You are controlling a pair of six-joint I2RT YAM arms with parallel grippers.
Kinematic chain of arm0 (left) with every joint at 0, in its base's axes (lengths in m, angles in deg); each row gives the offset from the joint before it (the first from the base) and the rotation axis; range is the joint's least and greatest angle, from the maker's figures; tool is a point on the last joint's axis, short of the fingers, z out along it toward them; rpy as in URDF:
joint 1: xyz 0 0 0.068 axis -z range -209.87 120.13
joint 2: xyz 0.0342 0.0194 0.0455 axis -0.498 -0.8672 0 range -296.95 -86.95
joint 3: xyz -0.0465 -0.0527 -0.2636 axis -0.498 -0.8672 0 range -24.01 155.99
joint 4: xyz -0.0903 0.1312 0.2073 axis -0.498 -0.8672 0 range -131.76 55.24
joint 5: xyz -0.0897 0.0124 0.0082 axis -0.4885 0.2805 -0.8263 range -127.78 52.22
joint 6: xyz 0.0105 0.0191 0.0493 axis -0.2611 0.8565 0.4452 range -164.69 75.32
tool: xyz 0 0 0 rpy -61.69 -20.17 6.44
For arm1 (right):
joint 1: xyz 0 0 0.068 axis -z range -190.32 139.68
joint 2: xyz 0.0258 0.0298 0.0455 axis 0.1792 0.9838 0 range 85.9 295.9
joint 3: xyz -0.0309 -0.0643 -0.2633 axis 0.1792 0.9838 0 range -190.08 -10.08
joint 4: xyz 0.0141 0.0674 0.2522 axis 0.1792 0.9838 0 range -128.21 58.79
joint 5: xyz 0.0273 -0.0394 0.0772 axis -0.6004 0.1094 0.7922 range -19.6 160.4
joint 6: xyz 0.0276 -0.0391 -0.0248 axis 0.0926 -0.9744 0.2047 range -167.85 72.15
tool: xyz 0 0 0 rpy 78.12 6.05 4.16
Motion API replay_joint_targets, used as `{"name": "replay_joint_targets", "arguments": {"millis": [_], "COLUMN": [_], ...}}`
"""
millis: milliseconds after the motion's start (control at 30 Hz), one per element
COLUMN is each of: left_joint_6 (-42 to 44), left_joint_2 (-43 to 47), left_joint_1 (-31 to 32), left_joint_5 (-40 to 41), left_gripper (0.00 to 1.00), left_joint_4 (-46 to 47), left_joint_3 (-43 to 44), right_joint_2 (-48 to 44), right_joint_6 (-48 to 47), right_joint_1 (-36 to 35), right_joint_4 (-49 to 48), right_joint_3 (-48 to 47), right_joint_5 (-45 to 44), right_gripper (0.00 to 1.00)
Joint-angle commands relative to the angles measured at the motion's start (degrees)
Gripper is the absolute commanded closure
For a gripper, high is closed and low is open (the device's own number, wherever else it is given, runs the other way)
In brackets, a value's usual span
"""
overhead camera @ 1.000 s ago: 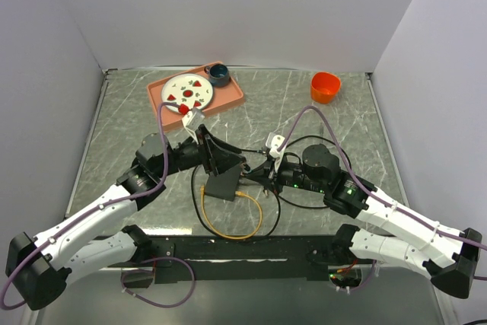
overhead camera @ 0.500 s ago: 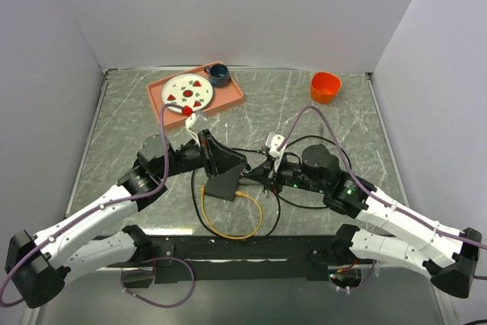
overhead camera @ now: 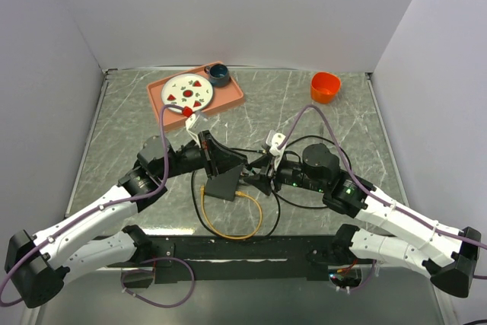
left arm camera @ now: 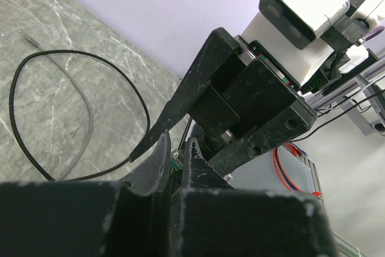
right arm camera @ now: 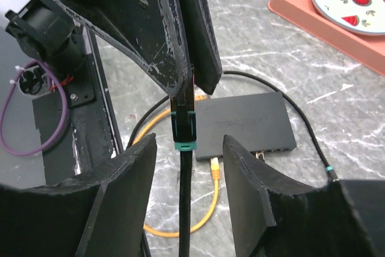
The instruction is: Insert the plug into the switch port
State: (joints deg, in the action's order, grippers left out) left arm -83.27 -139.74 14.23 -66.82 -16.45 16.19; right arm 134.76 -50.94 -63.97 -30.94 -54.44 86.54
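From the right wrist: left jaws pinch plug [right arm camera: 183, 127].

Overhead looks down; close wrist views apparently share the plug [right arm camera: 183, 127].

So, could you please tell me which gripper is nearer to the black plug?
Left. The left gripper is shut on the plug at its top; the right gripper stands open, its fingers flanking the plug without touching it.
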Motion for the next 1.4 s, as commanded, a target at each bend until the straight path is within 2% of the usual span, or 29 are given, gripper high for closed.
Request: {"name": "replay_joint_targets", "arguments": {"millis": [0,300,333,467,500,533,600,667,700,733,767,800,867,967,1200,1333,1367], "left_joint_6": [0.53,1.23,1.23,0.88,0.97,0.97,0.97,1.06,1.15,1.23,1.58,1.93,3.25,5.01,5.98,4.75,3.88], "left_joint_2": [1.47,0.59,0.41,0.32,0.41,0.41,0.5,0.68,0.59,0.76,0.85,0.85,1.82,3.31,3.14,1.04,0.42], "left_joint_1": [0.38,0.55,0.55,0.55,0.64,0.64,0.64,0.64,0.55,0.64,0.64,0.64,0.64,0.55,-0.41,-3.13,-5.4], "left_joint_5": [0.73,1.0,1.09,0.47,0.56,0.56,0.56,0.47,0.56,1.0,1.78,2.83,7.91,15.38,24.54,25.7,24.91], "left_gripper": [0.99,0.99,0.99,0.99,0.99,0.99,0.99,0.99,0.95,0.84,0.36,0.18,0.01,0.04,0.04,0.03,0.04], "left_joint_4": [1.3,0.59,0.5,0.94,0.94,0.86,0.77,0.51,0.42,0.24,-0.8,-1.86,-5.45,-7.93,-12.24,-11.8,-11.19], "left_joint_3": [0.49,0.75,0.75,0.84,0.84,0.84,0.84,0.84,0.84,0.93,1.01,1.28,1.8,1.89,0.67,-2.58,-3.2], "right_joint_2": [-1.49,-3.33,-3.51,-2.72,-2.11,-1.76,-1.05,-0.79,-0.79,-0.87,-0.96,-1.13,-1.22,-1.49,-3.78,-0.97,0.43], "right_joint_6": [0.54,1.33,1.51,1.51,1.51,1.51,1.6,1.51,1.42,1.25,1.07,0.9,-0.33,-1.56,-6.74,-8.86,-8.77], "right_joint_1": [-0.32,-0.23,-0.23,-0.32,-0.32,-0.32,-0.23,-0.32,-0.32,-0.23,-0.32,-0.32,-0.23,0.12,2.22,4.25,4.86], "right_joint_4": [-4.1,-5.07,-5.24,-4.9,-4.81,-4.55,-4.37,-4.45,-4.54,-4.63,-4.63,-4.54,-3.14,0.11,5.65,8.2,8.11], "right_joint_3": [-3.28,-3.02,-2.93,-3.28,-3.45,-3.63,-3.89,-3.81,-3.63,-3.46,-3.28,-3.1,-3.01,-4.15,-8.55,-7.5,-6.8], "right_joint_5": [0.65,0.65,0.56,-0.06,-0.23,-0.23,-0.15,-0.23,-0.49,-0.76,-1.11,-1.55,-4.61,-11.29,-15.96,-17.37,-17.81], "right_gripper": [0.44,0.5,0.57,0.67,0.71,0.84,0.96,1.0,1.0,1.0,1.0,1.0,1.0,1.0,1.0,1.0,1.0]}}
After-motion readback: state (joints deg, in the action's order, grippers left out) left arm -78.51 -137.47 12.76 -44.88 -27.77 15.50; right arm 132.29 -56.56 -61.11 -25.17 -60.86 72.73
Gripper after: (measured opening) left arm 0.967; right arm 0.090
